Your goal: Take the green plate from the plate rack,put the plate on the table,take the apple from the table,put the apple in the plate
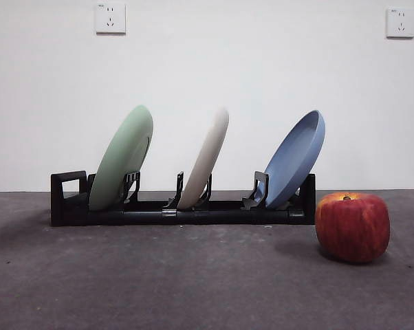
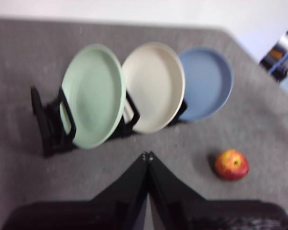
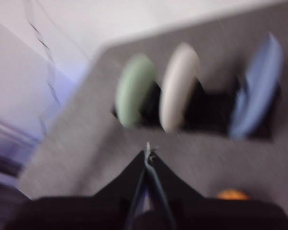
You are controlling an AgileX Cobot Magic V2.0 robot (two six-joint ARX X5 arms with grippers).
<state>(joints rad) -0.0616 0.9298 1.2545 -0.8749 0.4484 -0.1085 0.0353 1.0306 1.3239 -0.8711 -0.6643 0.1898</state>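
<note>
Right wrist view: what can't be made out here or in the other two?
- Right wrist view: motion blur smears the green plate, the plate rack and the right hand; the apple is an orange sliver behind the hand's body.
- Front view: neither hand shows; plate faces are edge-on, and the blue plate hides its rack slot.
- Left wrist view: soft focus; the left hand covers the near table.

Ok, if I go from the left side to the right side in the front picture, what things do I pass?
Rack handle → green plate → cream-white plate → blue plate → apple, standing on the table past the end of the plate rack.
</note>
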